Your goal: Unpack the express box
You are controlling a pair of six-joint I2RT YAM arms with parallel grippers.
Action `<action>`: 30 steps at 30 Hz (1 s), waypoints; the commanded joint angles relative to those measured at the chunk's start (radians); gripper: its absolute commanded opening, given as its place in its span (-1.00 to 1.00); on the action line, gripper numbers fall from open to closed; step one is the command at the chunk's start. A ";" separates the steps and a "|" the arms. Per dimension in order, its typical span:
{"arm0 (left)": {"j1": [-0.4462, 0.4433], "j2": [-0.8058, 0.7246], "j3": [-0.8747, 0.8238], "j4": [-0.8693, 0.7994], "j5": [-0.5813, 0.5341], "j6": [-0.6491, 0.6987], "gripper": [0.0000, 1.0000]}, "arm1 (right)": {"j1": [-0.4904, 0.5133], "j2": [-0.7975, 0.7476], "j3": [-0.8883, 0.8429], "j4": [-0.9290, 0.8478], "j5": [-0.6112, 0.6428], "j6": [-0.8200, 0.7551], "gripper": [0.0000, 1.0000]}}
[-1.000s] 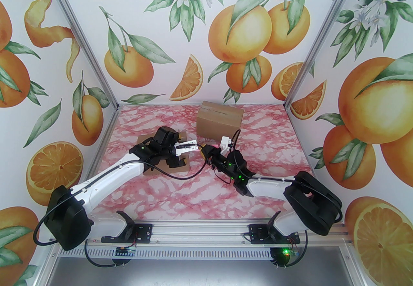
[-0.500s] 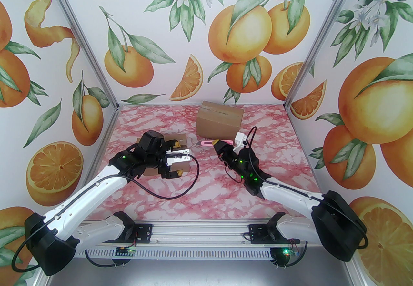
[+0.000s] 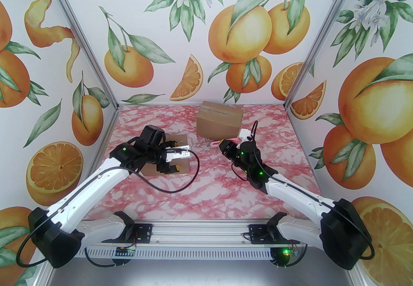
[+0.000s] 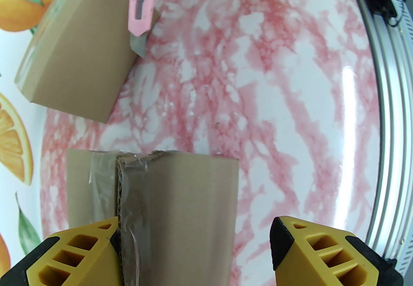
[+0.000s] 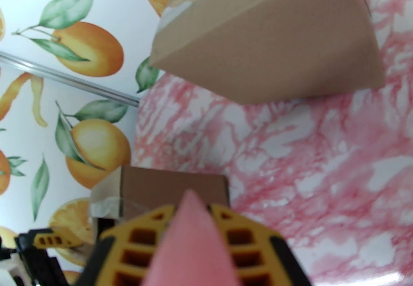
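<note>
A low, taped cardboard express box (image 3: 180,162) lies left of centre on the table. My left gripper (image 3: 176,155) is open and straddles it. In the left wrist view the box (image 4: 180,200) shows a corrugated seam edge under clear tape; one finger (image 4: 74,252) touches its left part, the other finger (image 4: 322,252) stands clear of its right side. My right gripper (image 3: 224,145) is shut on a pink utility knife (image 3: 214,143), held above the table between the two boxes. The knife (image 4: 140,10) has its blade out. Its pink handle (image 5: 193,239) sits between the yellow fingers.
A larger closed cardboard box (image 3: 219,123) stands at the back centre, close behind the knife, also visible as the box (image 5: 274,39). Walls with orange prints enclose the pink marbled table (image 3: 200,194) on three sides. Both arm bases sit on the rail (image 3: 200,239) at the near edge.
The right arm has carried the knife rightward and back, away from the low box toward the larger one. The left arm drew back slightly and its jaws narrowed around the low box.
</note>
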 commanded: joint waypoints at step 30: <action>0.013 0.015 0.002 0.001 -0.025 0.121 0.41 | 0.114 0.274 0.030 0.609 -0.134 0.204 -1.00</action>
